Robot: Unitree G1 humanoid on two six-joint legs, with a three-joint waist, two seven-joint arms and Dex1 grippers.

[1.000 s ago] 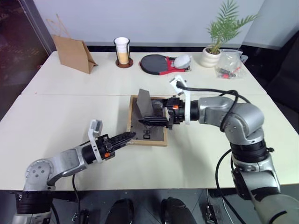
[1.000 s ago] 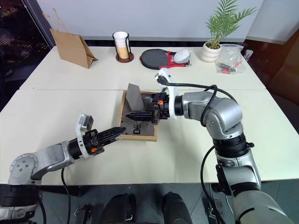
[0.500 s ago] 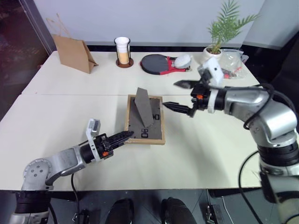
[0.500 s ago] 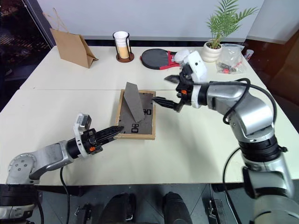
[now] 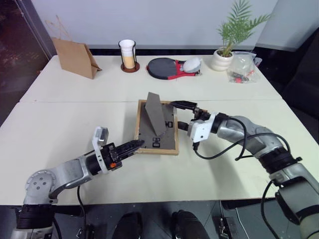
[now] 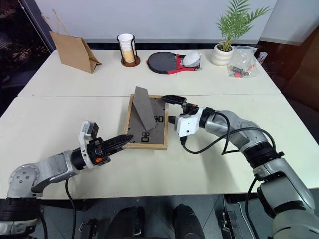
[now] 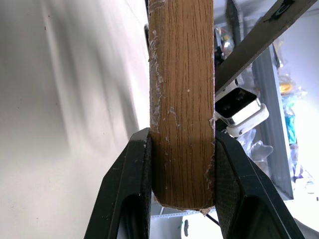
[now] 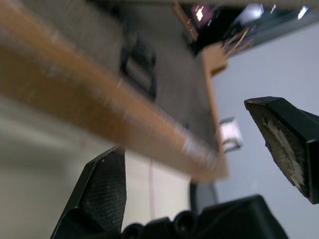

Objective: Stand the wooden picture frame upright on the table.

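The wooden picture frame [image 5: 157, 129] was held face-down above the cream desk's [image 5: 60, 124] centre, grey stand flap raised. The left end effector [image 7: 182, 174] pinched its light-grained 7 o'clock corner. The right end effector [image 5: 183, 115] stood spread wide at its 3 o'clock edge.

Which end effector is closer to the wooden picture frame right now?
Left. The left end effector is clamped on the wooden picture frame at its near left corner. The right end effector stands open at the frame's right edge, not gripping it.
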